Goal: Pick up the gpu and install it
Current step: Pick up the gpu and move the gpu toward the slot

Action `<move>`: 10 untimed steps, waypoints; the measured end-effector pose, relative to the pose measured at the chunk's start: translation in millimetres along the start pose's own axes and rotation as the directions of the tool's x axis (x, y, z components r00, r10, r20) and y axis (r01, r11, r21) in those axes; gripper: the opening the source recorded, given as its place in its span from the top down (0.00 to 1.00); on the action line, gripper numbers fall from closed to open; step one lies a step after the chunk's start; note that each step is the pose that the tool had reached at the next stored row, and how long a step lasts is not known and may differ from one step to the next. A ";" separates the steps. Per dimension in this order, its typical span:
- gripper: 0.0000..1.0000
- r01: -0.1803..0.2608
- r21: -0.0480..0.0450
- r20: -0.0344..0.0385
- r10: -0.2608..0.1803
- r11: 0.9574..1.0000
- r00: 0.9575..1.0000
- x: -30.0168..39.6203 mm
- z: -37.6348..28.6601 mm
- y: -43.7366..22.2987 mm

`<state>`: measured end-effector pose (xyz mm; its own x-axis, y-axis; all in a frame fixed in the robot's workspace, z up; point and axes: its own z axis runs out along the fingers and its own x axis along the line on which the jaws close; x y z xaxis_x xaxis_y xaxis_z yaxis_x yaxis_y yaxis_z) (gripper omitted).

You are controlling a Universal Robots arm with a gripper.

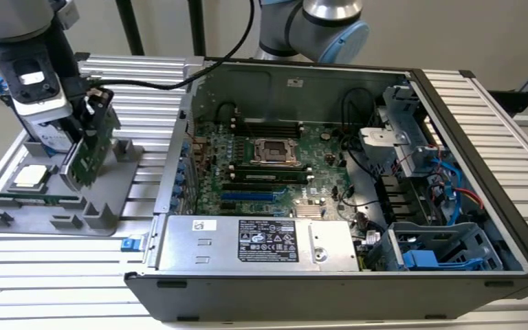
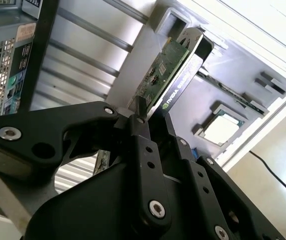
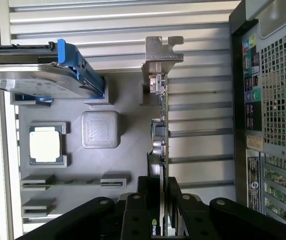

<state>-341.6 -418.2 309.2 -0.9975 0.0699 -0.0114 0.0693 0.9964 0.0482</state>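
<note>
Closest to the lens in both wrist views is the gripper. Its jaws are pinched shut on one long edge of the gpu, and there's nothing else in them. The card hangs on edge above the grey tray, leaning a little in the exterior view. Its lower edge has cleared the slot.

My take on doing this pick well: keep lifting the card away from the tray, slow and straight. The grip is thin and sits on one edge, so any sideways twist could make the card pivot. I'd also watch the silver end bracket so it doesn't catch on the tray.

Tray contents, going from the exterior view's left:
- a memory stick lying in its holder
- a processor chip in a square pocket
- a hard drive with a blue frame, standing up
- the gpu, held above the side nearest the computer

Over on the exterior view's right is the open computer case. Inside it:
- the motherboard flat on the floor
- a silver power supply along the near wall
- a drive cage with blue parts in the near corner
</note>
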 end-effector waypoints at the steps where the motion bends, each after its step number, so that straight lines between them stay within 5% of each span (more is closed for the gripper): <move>1: 1.00 0.000 0.000 0.000 0.000 1.000 1.000 0.0 -0.9 0.0; 10: 1.00 0.000 0.000 0.000 0.000 1.000 1.000 -0.1 -9.3 0.5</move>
<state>-341.7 -418.2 318.5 -0.9975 0.0700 -0.0114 0.0694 0.9964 0.0482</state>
